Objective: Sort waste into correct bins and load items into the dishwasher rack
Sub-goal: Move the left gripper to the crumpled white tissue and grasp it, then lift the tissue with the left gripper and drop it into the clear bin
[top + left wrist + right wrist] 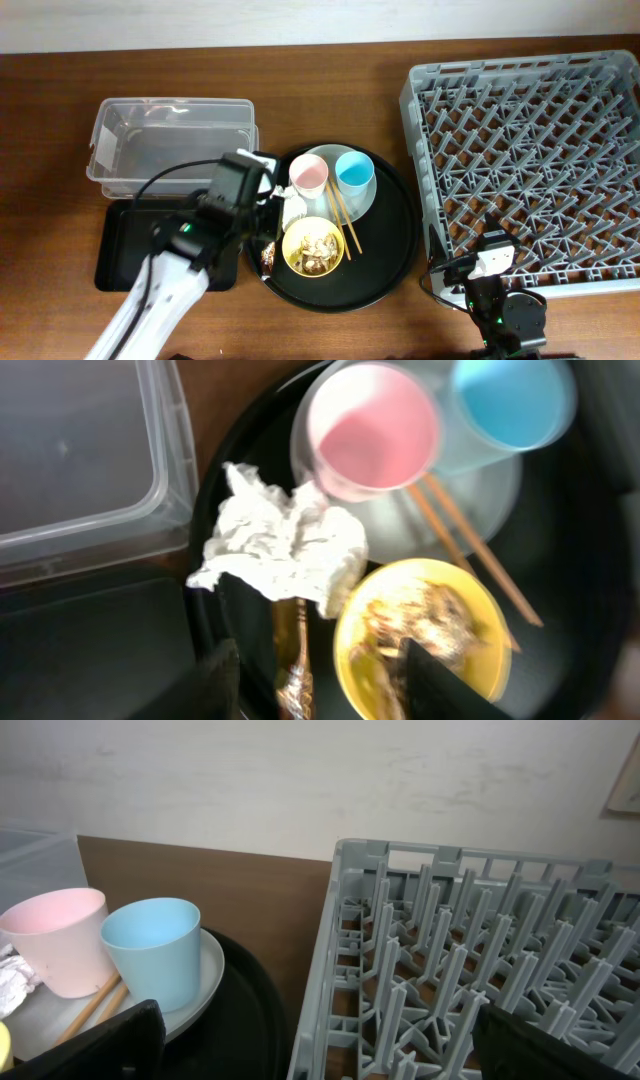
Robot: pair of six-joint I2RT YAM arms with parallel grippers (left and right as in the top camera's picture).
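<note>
A crumpled white tissue (285, 545) lies on the round black tray's left side, just ahead of my left gripper (325, 690). That gripper is open, with a brown scrap (292, 670) lying below between its fingers (215, 685). The yellow bowl (420, 640) holds food scraps. Pink cup (372, 430) and blue cup (510, 400) stand on the pale plate (365, 190), beside the chopsticks (470, 550). The clear box (170, 140) and shallow black tray (130, 250) lie left. My right gripper (320, 1060) is open above the left rim of the grey rack (480, 960).
The large round black tray (390, 250) carries all the dishes between the bins and the rack (530, 170). The left arm (170, 290) reaches in from the front left over the shallow black tray. A pale wall stands behind the table.
</note>
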